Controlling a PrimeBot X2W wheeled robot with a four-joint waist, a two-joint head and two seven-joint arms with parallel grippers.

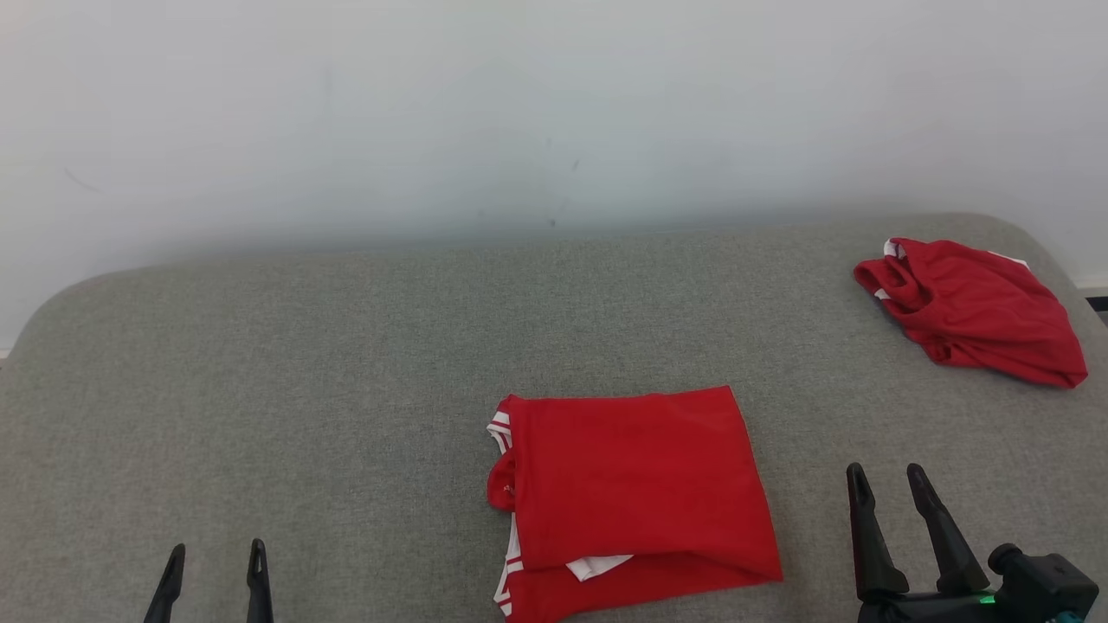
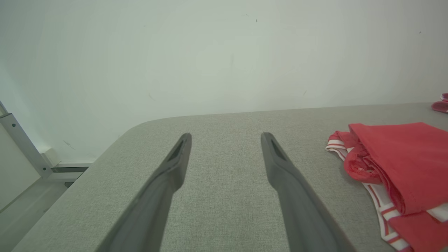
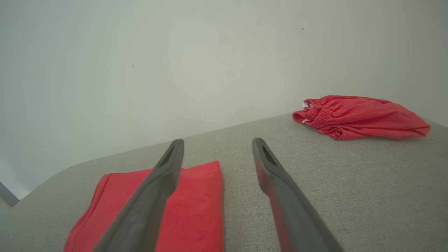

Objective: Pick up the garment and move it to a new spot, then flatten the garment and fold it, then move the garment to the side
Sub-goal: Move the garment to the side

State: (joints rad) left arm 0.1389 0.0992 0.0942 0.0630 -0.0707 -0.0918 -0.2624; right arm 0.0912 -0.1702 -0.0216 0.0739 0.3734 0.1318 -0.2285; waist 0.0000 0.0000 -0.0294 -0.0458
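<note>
A red garment (image 1: 636,489) with white striped trim lies folded into a rectangle near the front middle of the grey padded table (image 1: 346,389). The same folded garment (image 2: 402,168) is at the right of the left wrist view, and as a red slab (image 3: 196,206) at the lower left of the right wrist view. My left gripper (image 1: 215,558) stands open at the lower left, well left of the garment, with nothing between its fingers. To the garment's right, my right gripper (image 1: 887,476) is open and empty.
A second red garment (image 1: 974,307) lies crumpled at the table's far right corner, and it appears again as a crumpled heap (image 3: 357,117) in the right wrist view. A white wall (image 1: 554,112) stands behind the table. A grey metal frame (image 2: 21,147) stands beyond the table's left edge.
</note>
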